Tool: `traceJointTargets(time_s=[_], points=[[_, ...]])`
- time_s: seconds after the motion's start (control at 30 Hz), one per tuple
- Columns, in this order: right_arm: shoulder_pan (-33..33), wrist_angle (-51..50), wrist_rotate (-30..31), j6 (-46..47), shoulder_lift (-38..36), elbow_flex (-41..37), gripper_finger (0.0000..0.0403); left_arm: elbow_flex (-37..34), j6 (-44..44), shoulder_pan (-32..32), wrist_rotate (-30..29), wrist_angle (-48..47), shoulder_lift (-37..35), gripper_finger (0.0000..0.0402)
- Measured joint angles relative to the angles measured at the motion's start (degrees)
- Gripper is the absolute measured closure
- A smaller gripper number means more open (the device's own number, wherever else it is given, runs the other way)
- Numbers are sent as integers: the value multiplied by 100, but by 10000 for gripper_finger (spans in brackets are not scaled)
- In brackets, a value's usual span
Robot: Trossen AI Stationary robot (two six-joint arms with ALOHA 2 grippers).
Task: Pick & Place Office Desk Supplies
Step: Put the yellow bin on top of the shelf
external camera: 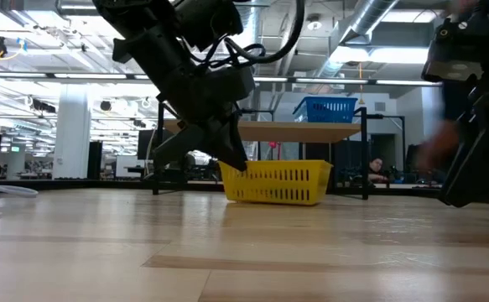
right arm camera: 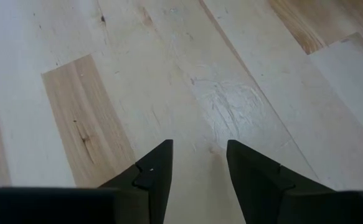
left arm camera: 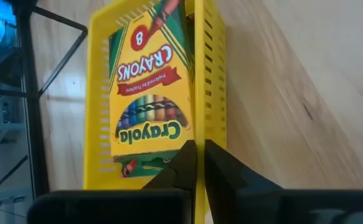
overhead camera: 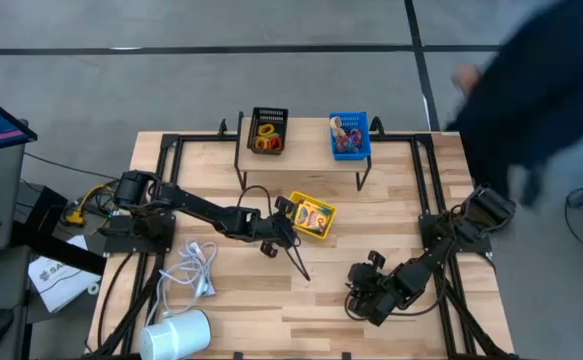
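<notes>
We see the left tool [left arm camera: 198, 163] clenched on the thin side wall of the yellow bin [overhead camera: 312, 217], which sits mid-counter. A crayon box [left arm camera: 147, 93] lies flat inside it. We judge the bin light and fairly stiff but slippery plastic, so the rim is the sensible hold, kept level. Behind the yellow bin, on a raised shelf [overhead camera: 301, 160], the black bin [overhead camera: 267, 130] holds coloured rubber rings, and the blue bin [overhead camera: 350, 136] beside it holds mixed small items. Right of the yellow bin, the right tool [right arm camera: 198, 163] hangs half-spread over bare counter [right arm camera: 137, 74], holding nothing.
</notes>
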Motion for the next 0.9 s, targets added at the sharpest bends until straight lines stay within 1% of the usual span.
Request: traceJointTargets(time_s=[0.17, 0.4, 0.5, 0.7, 0.83, 0.9], points=[[4, -16, 1, 1, 0, 0, 253, 162, -23, -1, 10, -90, 5, 397], [76, -111, 1, 88, 0, 0, 253, 388, -317, -39, -3, -329, 5, 398], [122, -265, 9, 245, 0, 0, 253, 535, -321, -118, -131, -426, 5, 398], [296, -639, 25, 675, 0, -2, 253, 1079, -612, -236, -402, -934, 5, 399], [408, -908, 40, 992, 0, -2, 253, 1576, -1136, -270, -676, -1111, 5, 399], [466, -1007, 53, 1101, 0, -2, 253, 1905, -1433, -268, -718, -1351, 5, 399]])
